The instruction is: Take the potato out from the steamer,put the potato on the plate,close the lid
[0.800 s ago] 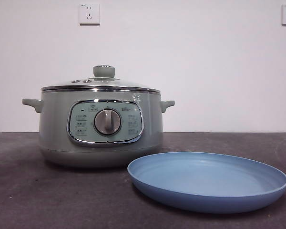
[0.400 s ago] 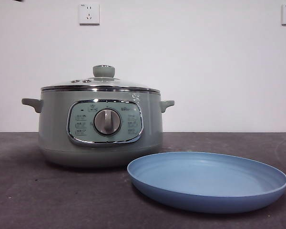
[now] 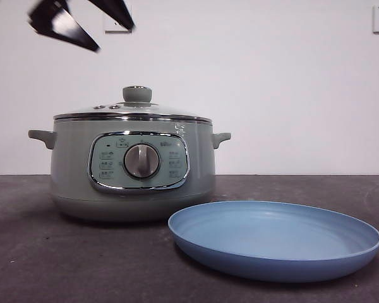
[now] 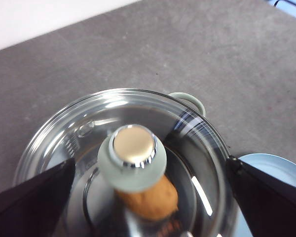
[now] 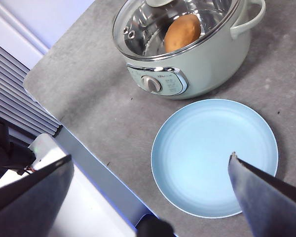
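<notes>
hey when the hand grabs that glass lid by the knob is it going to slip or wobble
The lid looks rigid and breakable: clear glass in a chrome rim. Its knob is smooth, with a shiny metal cap, so it may be slippery. Lifted from that centred knob it would probably hang level. The left hand is open either side of it.

Your left claw (image 3: 82,28) hangs spread wide in open air above the lid (image 3: 132,110), with clear room straight down to the knob (image 4: 132,157), which sits between its jaws in the wrist view. The glass lid covers the whole mouth of the steamer (image 3: 132,167), so it bars the way to the potato (image 4: 150,197) beneath (seen only through the glass). The plate (image 3: 275,238) lies just beside the steamer's front on the desk (image 3: 25,252), bare across its face and open from above, where your right claw (image 5: 148,173) is spread high over it.
</notes>
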Motion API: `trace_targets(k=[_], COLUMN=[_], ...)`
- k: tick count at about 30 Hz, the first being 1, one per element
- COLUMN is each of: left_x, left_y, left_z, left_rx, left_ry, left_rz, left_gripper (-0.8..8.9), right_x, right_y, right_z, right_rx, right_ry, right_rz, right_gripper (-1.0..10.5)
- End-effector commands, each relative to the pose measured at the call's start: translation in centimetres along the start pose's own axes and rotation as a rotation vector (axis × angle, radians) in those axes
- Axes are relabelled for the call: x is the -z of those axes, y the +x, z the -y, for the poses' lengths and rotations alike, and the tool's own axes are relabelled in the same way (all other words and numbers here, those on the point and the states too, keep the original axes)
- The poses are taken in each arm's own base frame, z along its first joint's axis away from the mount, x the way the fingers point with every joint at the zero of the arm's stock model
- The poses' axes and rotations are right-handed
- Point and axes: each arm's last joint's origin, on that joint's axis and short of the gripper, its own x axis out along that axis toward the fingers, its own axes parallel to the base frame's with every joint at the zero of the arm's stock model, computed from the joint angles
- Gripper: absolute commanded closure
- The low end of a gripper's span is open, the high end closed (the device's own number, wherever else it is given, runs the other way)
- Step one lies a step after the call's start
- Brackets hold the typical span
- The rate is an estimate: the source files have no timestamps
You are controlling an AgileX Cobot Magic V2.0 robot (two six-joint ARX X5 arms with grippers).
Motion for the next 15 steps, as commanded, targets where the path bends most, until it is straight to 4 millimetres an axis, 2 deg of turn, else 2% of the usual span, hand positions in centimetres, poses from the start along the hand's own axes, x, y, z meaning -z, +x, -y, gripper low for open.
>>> trace_targets(k=[1,8,15], left_x=[0.0,1.0,1.2], left_y=[2.2,6.4,7.4], left_z=[-0.2,-0.6,-0.6], left_rx=[0.005,-0.028,-0.028], left_ry=[0.028,0.033,0.041], left_rz=[-0.011,-0.062,-0.057], left_gripper=[1.22,1.22,1.26], right_x=[-0.1,-0.1,-0.1], right_y=[-0.1,-0.1,-0.1], right_z=[-0.1,-0.1,-0.1], right_rx=[-0.001,-0.001,-0.001], right_ry=[0.003,0.003,0.003], right_rz=[0.006,0.006,0.006], right_gripper=[2.9,2.9,2.9])
